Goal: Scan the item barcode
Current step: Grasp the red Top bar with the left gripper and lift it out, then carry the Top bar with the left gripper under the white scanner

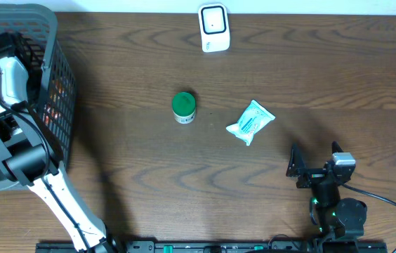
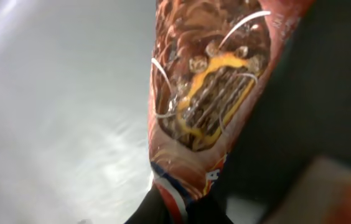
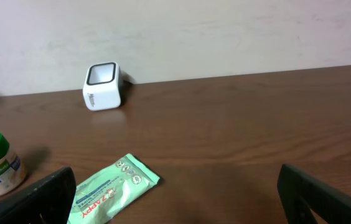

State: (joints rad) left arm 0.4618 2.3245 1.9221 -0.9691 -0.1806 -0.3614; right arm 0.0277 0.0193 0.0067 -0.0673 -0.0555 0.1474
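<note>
Gaping wide at the right claw (image 3: 175,198), well short of the scanner (image 1: 213,28). Far left of the scanner, in the basket (image 1: 61,98), pinched shut with the left claw (image 1: 14,46) on a red packet (image 2: 206,106): likely light, crinkly, slick; best held by a sealed end, barcode clear.

Close view from my wrist: a snack packet (image 2: 206,93), red-brown with a yellow and white picture, fills the middle, tilted. Its narrow lower end sits pinched in my claw (image 2: 185,210). Blurred pale grey lies left, darkness right.
</note>
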